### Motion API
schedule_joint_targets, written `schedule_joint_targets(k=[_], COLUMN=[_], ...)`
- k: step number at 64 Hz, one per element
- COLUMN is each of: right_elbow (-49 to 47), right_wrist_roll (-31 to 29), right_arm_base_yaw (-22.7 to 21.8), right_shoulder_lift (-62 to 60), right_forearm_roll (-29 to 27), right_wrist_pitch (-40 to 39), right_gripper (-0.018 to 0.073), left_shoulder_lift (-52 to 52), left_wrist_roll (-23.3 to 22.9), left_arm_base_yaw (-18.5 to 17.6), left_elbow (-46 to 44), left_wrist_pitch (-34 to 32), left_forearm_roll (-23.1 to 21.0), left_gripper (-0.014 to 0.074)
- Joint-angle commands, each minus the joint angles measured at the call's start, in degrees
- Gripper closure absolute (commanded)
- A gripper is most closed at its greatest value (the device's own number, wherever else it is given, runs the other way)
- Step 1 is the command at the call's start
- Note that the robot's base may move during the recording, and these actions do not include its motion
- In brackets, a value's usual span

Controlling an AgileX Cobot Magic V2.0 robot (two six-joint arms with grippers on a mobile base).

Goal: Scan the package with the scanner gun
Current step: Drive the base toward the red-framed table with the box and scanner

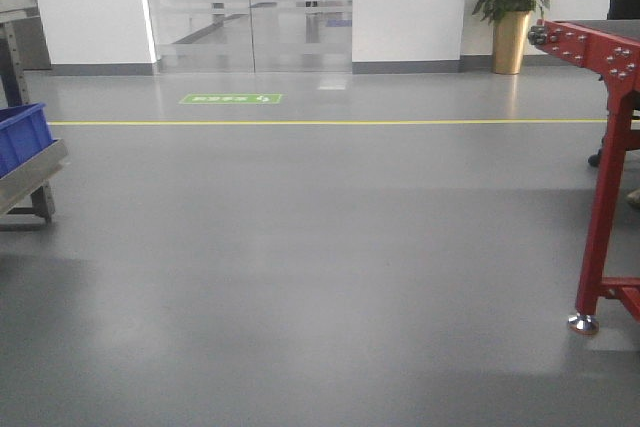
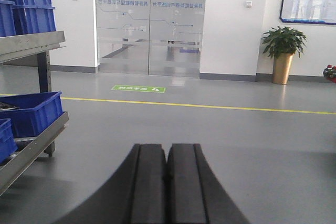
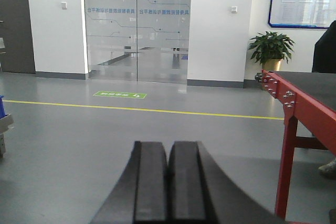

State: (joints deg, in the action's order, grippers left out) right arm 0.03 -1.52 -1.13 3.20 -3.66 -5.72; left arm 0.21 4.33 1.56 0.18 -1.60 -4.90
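Note:
The package and the scanner gun are out of view in every frame. My left gripper (image 2: 167, 148) is shut, its two black fingers pressed together with nothing between them, pointing out over the grey floor. My right gripper (image 3: 168, 145) is shut in the same way and holds nothing. Neither gripper appears in the front view.
A red-framed table (image 1: 600, 147) with a dark top stands at the right (image 3: 299, 103). On the left is a metal rack (image 2: 37, 45) holding blue bins (image 2: 31, 111). A yellow floor line (image 1: 320, 122), glass doors (image 1: 248, 7) and a potted plant (image 1: 512, 7) lie ahead.

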Motion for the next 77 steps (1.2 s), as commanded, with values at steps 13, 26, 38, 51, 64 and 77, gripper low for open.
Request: schedule_joint_targets(k=[13,26,38,51,64,77], right_elbow=[-0.03,-0.03,-0.03,-0.03,-0.03,-0.03], right_wrist_roll=[0.00,0.00,0.00,0.00,0.00,0.00], right_arm_base_yaw=[-0.40,-0.40,-0.40,-0.40,-0.40,-0.40], right_shoulder_lift=[-0.16,-0.16,-0.16,-0.16,-0.16,-0.16], right_forearm_roll=[0.03,0.03,0.03,0.03,0.03,0.03], right_wrist_pitch=[-1.18,-1.18,-1.18,-1.18,-1.18,-1.18], right_gripper=[0.0721,0.0721,0.0721,0.0721,0.0721,0.0721], left_shoulder_lift=[-0.21,-0.21,-0.21,-0.21,-0.21,-0.21], left_wrist_roll=[-0.03,-0.03,-0.03,-0.03,-0.03,-0.03], left_arm_base_yaw=[-0.20,-0.20,-0.20,-0.20,-0.20,-0.20], left_elbow=[-0.18,-0.18,-0.18,-0.18,-0.18,-0.18], left_wrist_pitch=[-0.82,-0.82,-0.82,-0.82,-0.82,-0.82], left_forearm_roll=[0.04,0.04,0.04,0.04,0.04,0.04], left_gripper=[0.0707,0.0707,0.0707,0.0707,0.0707,0.0707])
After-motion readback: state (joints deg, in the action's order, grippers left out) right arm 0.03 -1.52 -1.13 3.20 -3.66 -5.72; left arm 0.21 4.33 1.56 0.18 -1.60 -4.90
